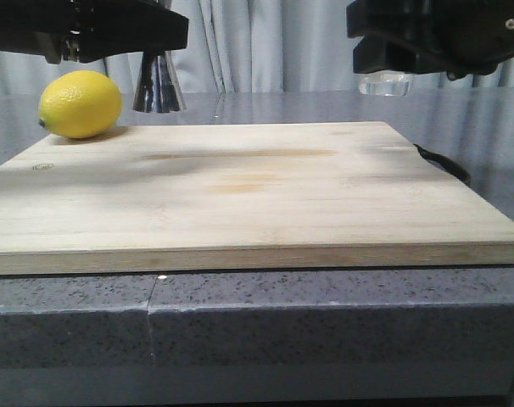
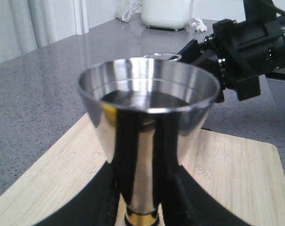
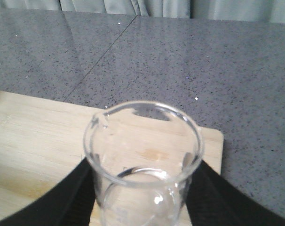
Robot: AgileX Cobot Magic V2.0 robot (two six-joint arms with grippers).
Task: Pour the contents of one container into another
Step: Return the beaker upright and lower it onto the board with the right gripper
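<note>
While both vessels hang above the cutting board (image 1: 257, 191), nothing is pouring.
On the left, past the lemon (image 1: 80, 103), the left gripper (image 2: 141, 207) clamps the steel jigger (image 2: 149, 120) at its waist, upright and lifted; on the right, the right gripper (image 3: 145, 197) hugs the glass beaker (image 3: 143, 155), upright and well apart. Tip before spout meets that narrow cup, and I'd expect a spill onto the wood.

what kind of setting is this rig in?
Likely a kitchen or bar-prep countertop mock-up: a speckled grey stone counter, a wooden cutting board with a lemon on it, and a steel jigger and glass beaker held above it.
</note>
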